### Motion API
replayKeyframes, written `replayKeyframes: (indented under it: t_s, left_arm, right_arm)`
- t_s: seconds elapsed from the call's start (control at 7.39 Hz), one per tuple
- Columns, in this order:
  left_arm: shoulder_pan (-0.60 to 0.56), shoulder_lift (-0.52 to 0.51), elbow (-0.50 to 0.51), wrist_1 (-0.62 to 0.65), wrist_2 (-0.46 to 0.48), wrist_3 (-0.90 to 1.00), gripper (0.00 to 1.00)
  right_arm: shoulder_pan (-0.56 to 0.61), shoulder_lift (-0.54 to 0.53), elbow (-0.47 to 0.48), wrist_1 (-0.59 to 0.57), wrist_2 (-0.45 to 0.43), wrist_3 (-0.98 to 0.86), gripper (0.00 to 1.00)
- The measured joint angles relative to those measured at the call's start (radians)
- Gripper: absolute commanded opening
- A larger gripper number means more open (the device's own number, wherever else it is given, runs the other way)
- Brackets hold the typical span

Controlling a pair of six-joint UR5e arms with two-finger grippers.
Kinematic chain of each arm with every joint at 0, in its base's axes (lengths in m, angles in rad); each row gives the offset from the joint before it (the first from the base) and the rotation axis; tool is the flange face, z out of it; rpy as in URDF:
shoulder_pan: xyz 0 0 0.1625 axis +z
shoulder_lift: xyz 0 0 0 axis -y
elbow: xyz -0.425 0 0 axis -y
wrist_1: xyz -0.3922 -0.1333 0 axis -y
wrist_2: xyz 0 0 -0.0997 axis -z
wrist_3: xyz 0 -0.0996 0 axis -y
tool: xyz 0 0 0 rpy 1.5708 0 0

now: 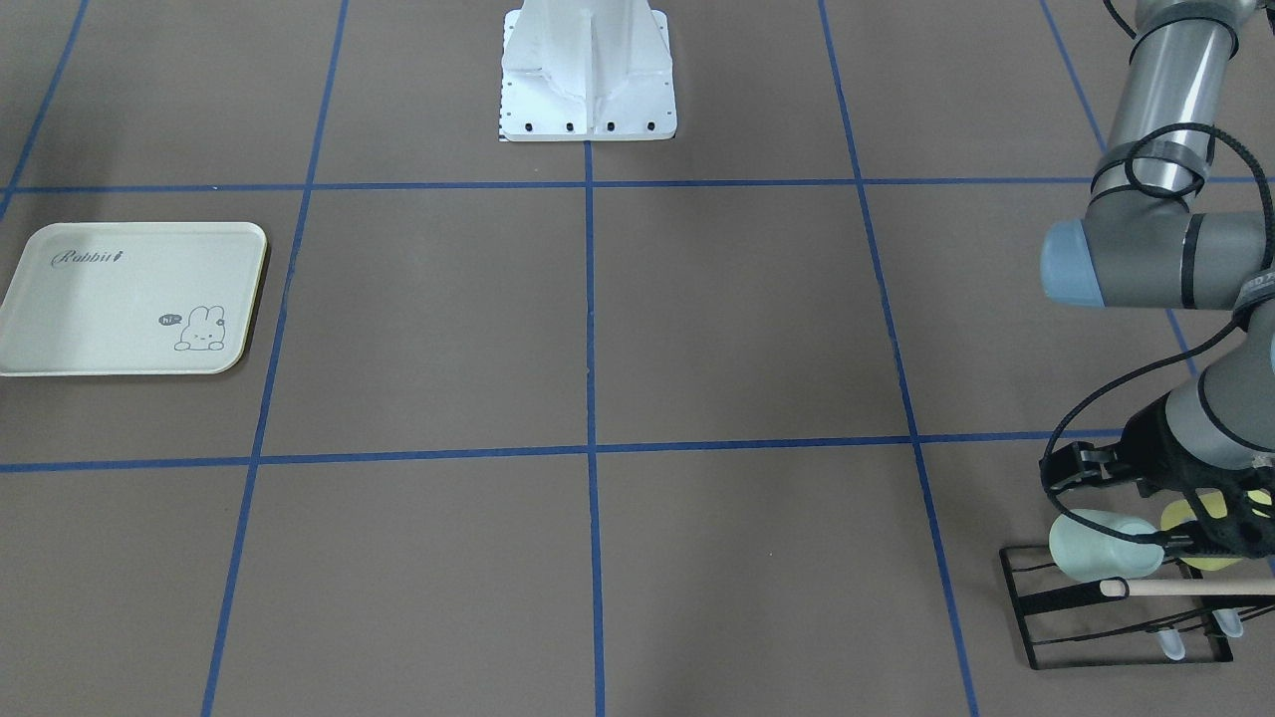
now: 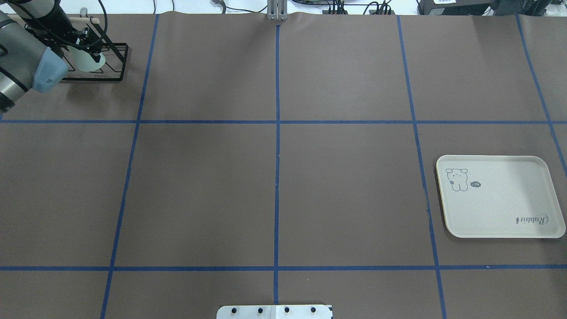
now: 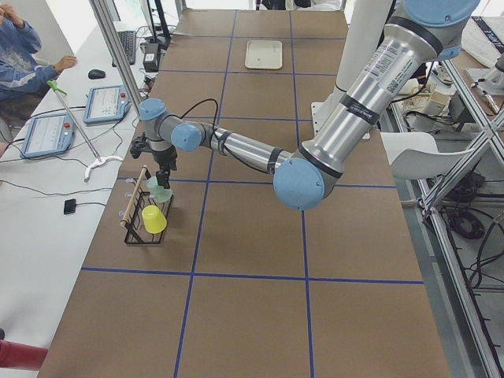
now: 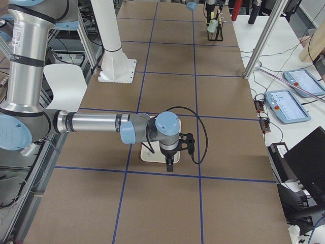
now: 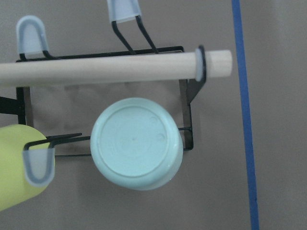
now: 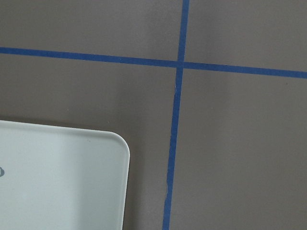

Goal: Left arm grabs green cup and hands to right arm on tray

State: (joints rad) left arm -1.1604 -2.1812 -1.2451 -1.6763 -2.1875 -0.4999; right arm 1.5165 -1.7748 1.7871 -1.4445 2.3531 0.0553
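Small mint-green plastic cup [image 5: 136, 143] hangs on a black wire rack [image 5: 189, 96], left claw [image 3: 163, 177] above, ready to grab. Is it or the right claw [image 4: 170, 165] spread? Cannot tell. Next: pinch cup, lift.

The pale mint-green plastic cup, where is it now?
In the overhead view, far left corner: the small mint-green plastic cup sits on the black wire rack, beside a yellow-green cup.

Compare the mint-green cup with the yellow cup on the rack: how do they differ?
Colour: the green cup is pale mint, the yellow cup yellow-green. Place: the green cup hangs at the end of the rack, by the tip of the wooden rod, the yellow cup farther in. Both are handleless.
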Motion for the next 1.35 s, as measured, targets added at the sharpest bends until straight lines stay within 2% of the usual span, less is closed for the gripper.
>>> replayKeyframes:
  t_s: [0.95,1.35]
  left_arm:
    - [-0.009,-0.026,0.079,-0.048,0.003,-0.050,0.99]
    - [-0.014,-0.006,0.077,-0.234,0.085,-0.133,0.99]
  right_arm:
    - [-0.011,0.000,-0.005,0.000,-0.002,0.000,1.00]
    - [-0.012,0.000,-0.005,0.001,-0.001,0.001,1.00]
